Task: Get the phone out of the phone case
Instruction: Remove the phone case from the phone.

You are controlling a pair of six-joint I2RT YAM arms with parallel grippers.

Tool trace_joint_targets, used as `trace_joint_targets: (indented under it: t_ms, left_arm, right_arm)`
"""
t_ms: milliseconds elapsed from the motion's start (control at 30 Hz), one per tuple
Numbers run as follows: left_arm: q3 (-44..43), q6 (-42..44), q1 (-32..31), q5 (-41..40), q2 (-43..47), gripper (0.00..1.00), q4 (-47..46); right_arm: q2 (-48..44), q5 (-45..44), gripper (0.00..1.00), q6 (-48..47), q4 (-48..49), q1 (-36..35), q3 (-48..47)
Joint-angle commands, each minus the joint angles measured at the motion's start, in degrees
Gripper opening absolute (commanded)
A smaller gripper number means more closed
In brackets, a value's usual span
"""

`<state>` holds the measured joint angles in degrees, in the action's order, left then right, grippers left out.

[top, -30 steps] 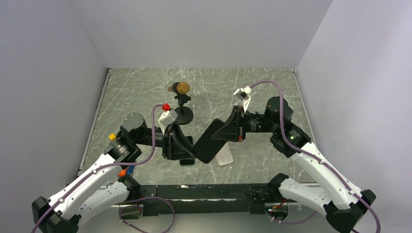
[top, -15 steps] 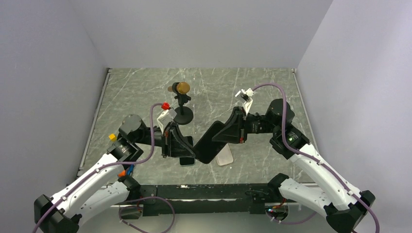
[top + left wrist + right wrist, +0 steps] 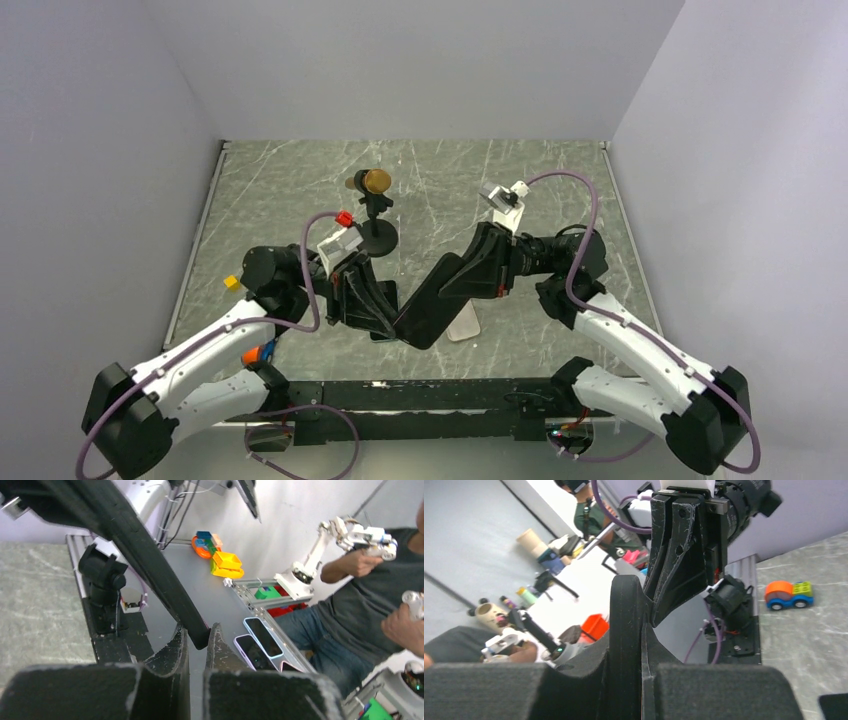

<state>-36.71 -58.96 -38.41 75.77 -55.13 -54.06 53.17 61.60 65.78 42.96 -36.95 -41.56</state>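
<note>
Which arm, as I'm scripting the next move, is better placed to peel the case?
Probably left: left gripper pinches just the near tip of the phone case; right gripper clamps its far end.

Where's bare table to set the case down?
Free: back-left, between the microphone stand and the left edge of the table; back-right corner, behind the right gripper. Crowded: near centre, where it and the left gripper clamp the phone case by a white phone.
</note>
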Motion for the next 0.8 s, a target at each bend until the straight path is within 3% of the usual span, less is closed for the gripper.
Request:
trace_joint_targets:
  t_ms: [0,67,200,300,367,500,633,700,767]
  left_arm:
    - [-1.84,-6.2,-0.97,-0.06,-8.23,0.0,-29.84]
    - [-3.56,-15.56,-1.08,0.27,-12.39,0.0,-40.67]
    - [-5.57,-15.04,-1.59,0.46,-14.87,0.0,-41.1]
    - [-6.55,-11.26,-1.51,0.29,-15.16,0.0,-35.3]
    - [-6.26,-2.66,-1.19,-1.88,-13.74,0.0,-23.56]
    - [-9.21,27.48,-1.27,-12.27,-7.08,0.0,20.29]
    - [-11.08,34.96,-1.29,-17.95,-4.34,0.0,32.85]
    - [-12.84,39.18,-2.39,-25.64,-3.24,0.0,44.36]
    - [-13.51,41.31,-3.5,-31.58,-2.32,0.0,50.99]
  right_arm:
    - [3.58,1.0,0.0,24.24,30.67,-4.42,-0.93]
    - [5.14,0.15,0.0,25.99,34.15,-4.85,-0.94]
    - [5.22,-0.94,0.0,23.61,32.32,-5.62,-1.67]
    - [5.02,-1.27,0.0,22.69,31.37,-5.8,-2.55]
    - [5.09,-1.43,0.0,22.44,31.02,-5.76,-3.0]
    - [5.09,-1.41,0.0,21.59,28.84,-5.77,-3.35]
    - [2.97,-2.03,0.0,15.82,21.19,-5.78,-3.35]
    - [1.97,-2.95,0.0,14.09,19.05,-5.69,-3.59]
    - [0.39,-4.63,0.0,8.69,11.06,-5.72,-4.41]
